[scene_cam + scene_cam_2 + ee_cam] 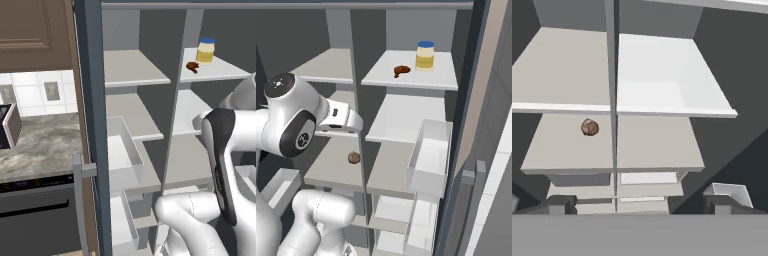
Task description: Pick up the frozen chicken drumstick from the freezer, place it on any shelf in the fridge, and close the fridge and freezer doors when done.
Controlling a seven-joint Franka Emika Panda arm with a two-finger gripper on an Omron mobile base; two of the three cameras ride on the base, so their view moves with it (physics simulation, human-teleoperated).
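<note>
The frozen chicken drumstick (192,66) (401,70), small and dark reddish-brown, lies on the top shelf of the unit's right half, just left of a yellow blue-lidded jar (205,50) (425,55). Both doors stand open: the left door (92,125) and the right door (476,125). Their fronts are turned away, so I cannot tell which half is the freezer and which the fridge. My gripper (641,204) is open and holds nothing. It hangs in front of the divider at middle-shelf height, well below and left of the drumstick.
A rounder tan-brown lump (354,158) (589,127) sits on a lower shelf of the left half. White bins (125,150) (431,160) jut from the inner doors. A marble counter (45,140) and a dark appliance (35,215) lie left of the unit.
</note>
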